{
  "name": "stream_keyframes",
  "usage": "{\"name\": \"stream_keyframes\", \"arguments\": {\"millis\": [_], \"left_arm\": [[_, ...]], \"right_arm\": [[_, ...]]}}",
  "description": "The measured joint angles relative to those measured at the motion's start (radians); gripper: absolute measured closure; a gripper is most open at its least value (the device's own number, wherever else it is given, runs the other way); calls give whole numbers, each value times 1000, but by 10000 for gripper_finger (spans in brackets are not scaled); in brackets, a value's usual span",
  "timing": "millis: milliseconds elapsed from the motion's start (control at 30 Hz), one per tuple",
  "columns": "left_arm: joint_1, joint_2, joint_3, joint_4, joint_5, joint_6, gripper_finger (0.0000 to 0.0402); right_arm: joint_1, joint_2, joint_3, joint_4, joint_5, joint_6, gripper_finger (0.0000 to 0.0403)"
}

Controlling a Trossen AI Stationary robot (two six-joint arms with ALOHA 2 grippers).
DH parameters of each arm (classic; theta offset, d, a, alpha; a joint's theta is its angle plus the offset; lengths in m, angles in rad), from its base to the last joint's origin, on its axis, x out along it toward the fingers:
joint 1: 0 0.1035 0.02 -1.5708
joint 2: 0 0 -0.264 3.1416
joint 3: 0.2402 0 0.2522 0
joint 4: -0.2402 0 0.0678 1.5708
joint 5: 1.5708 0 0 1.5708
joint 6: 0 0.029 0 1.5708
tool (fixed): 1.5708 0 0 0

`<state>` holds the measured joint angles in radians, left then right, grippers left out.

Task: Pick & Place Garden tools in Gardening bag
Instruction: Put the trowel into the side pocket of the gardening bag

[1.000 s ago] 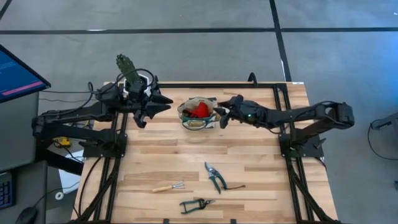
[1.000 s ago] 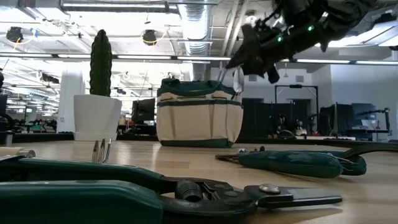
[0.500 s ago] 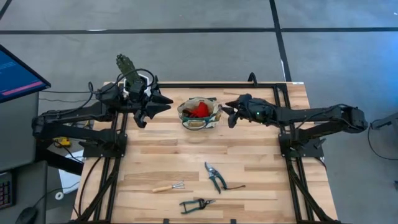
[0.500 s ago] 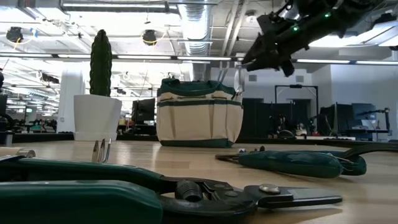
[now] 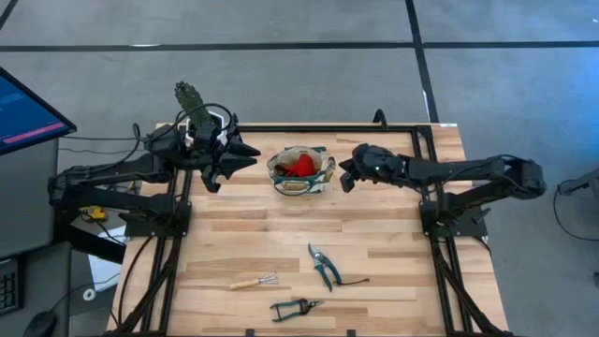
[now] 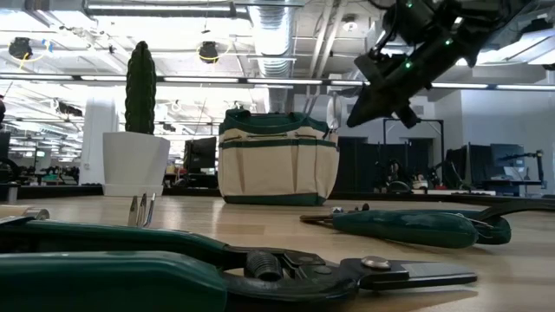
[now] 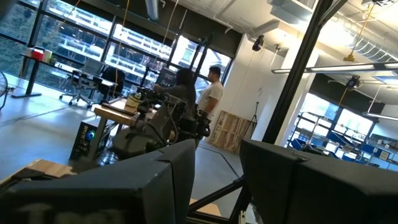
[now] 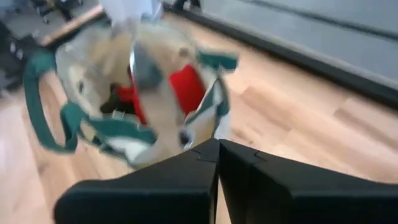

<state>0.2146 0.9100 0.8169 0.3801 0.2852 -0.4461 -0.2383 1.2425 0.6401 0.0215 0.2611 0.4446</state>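
Observation:
The beige gardening bag point(image 5: 299, 170) with green trim stands upright on the table's far middle point(image 6: 277, 156). Inside it I see a red item point(image 8: 186, 87) and a metal tool point(image 8: 146, 67) that sticks up at its right side point(image 6: 332, 111). My right gripper point(image 5: 343, 177) hangs shut and empty just right of the bag, tipped downward point(image 8: 217, 158) point(image 6: 357, 111). My left gripper point(image 5: 249, 154) waits open to the bag's left, raised point(image 7: 217, 180). Two green-handled pruning shears point(image 5: 323, 265) point(image 5: 295, 307) and a small rake point(image 5: 255, 282) lie flat near the front edge.
A cactus in a white pot point(image 6: 137, 130) stands at the far left, behind my left arm point(image 5: 190, 98). The bag's green strap point(image 8: 43, 106) hangs out over its side. Bare wood lies between the bag and the tools point(image 5: 309, 220). People stand in the room beyond point(image 7: 211, 93).
My right gripper has drawn back from the bag's right rim toward the table's right edge, tipped its fingers downward and shut empty. The bag and the tool sticking out of it stay where they were.

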Motion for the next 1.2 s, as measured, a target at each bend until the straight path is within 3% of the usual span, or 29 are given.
{"name": "stream_keyframes", "arguments": {"millis": [300, 500, 1100, 1200], "left_arm": [[0, 0, 0, -7, 0, 0, 284], [0, 0, 0, -12, 0, 0, 284], [0, 0, 0, -71, 0, -1, 284], [0, 0, 0, -74, 0, -4, 284]], "right_arm": [[15, 35, 0, 92, -9, 2, 403], [15, 35, 0, 87, -123, 43, 403], [69, 22, 4, 137, -151, 107, 403], [69, 2, 31, 66, -151, 104, 403]]}}
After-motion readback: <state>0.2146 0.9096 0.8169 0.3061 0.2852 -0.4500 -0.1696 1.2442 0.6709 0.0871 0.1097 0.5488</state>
